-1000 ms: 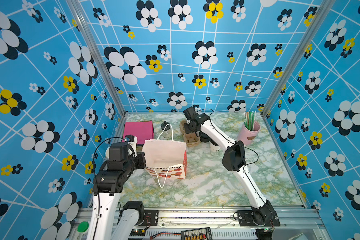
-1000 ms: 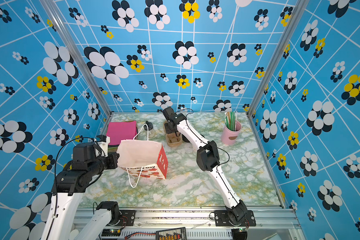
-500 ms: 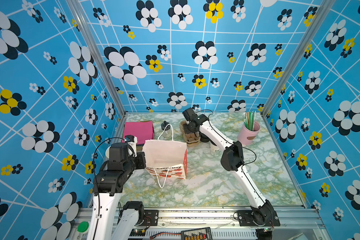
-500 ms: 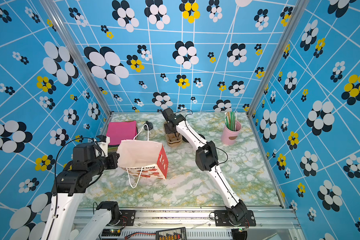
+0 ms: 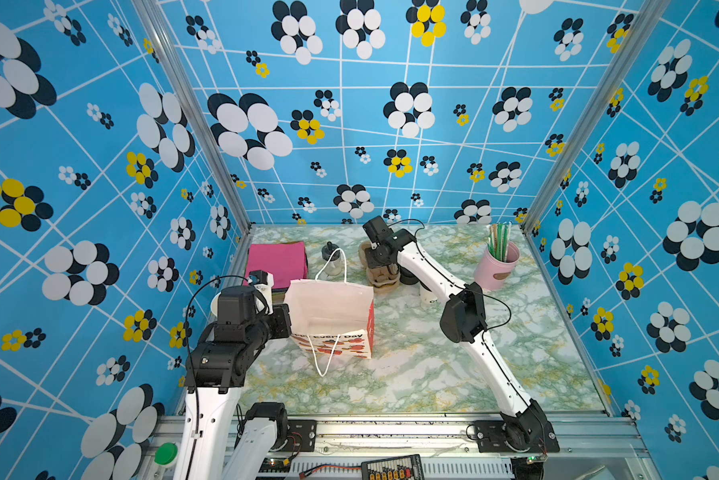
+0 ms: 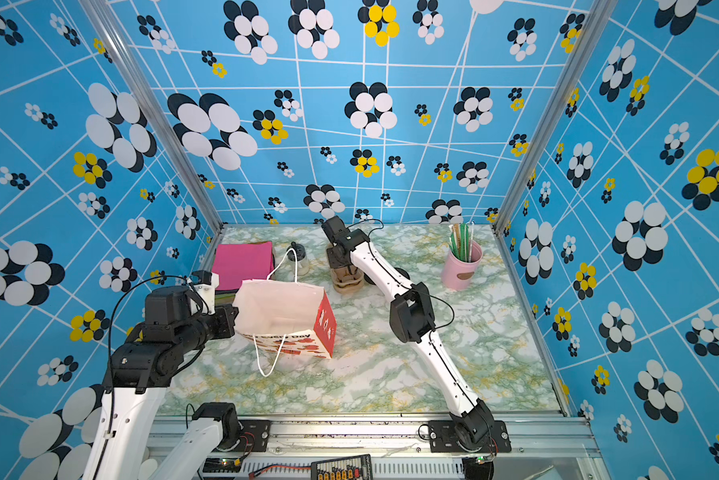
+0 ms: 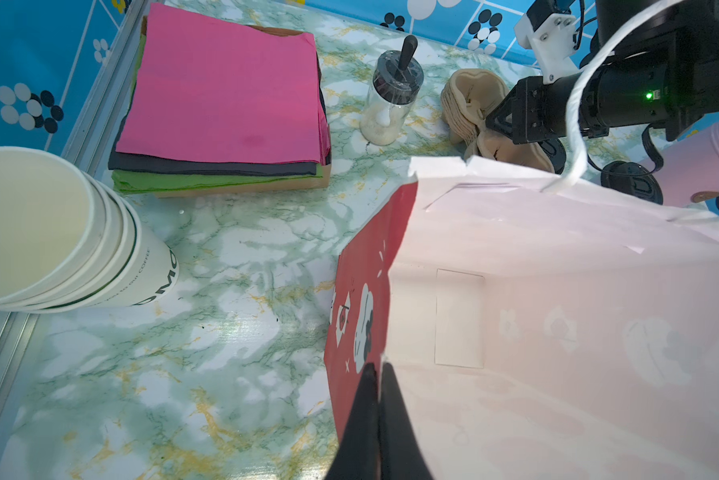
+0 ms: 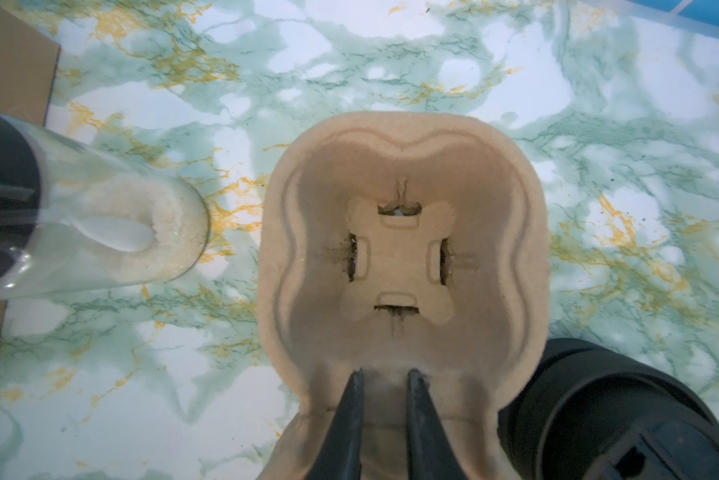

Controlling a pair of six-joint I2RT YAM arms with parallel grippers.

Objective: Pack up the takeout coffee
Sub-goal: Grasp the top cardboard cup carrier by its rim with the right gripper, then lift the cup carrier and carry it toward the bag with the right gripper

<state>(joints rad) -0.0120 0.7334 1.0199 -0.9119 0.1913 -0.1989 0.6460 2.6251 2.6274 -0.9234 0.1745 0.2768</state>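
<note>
Up at 12 o'clock, R gripper (image 8: pixel 385 374) has just closed onto ridge of pulp carrier (image 8: pixel 399 257); L gripper (image 7: pixel 376 368) pinches bag (image 7: pixel 557 291) rim; takeout coffee (image 5: pixel 427 296) stands untouched at carrier's 4 o'clock, so carrier prob. gets packed first

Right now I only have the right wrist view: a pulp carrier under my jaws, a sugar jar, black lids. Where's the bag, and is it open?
Observer: The paper bag stands open on the robot's side of the carrier stack.
Operator: Is anything holding it?
Observer: Yes, the left gripper has its jaws shut on the bag's rim.
Operator: And the coffee?
Observer: The takeout coffee stands upright with its lid on, beside the black lid stack, on the side away from the carrier stack.
</note>
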